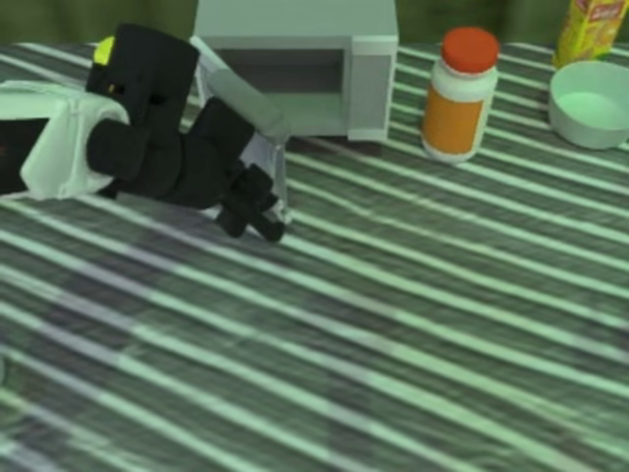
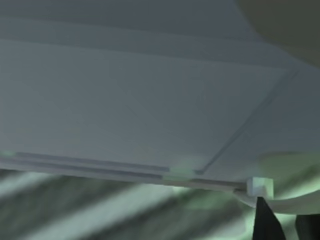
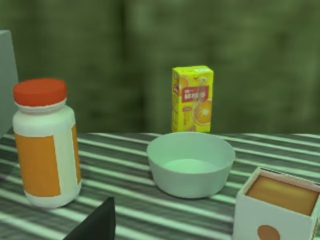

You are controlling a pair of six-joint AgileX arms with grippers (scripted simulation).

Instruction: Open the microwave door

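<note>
Striped green-grey table, dull green wall behind. Microwave sits far edge, left of centre, cavity showing. Microwave door swung out toward front, hinged on left. Left gripper down at door's free outer edge, fingers look pinched on it, though wrist view too close to be sure. Right of microwave: orange-capped bottle, pale bowl, yellow juice carton. Right arm not visible from above.

Microwave door — close, above striped table
</note>
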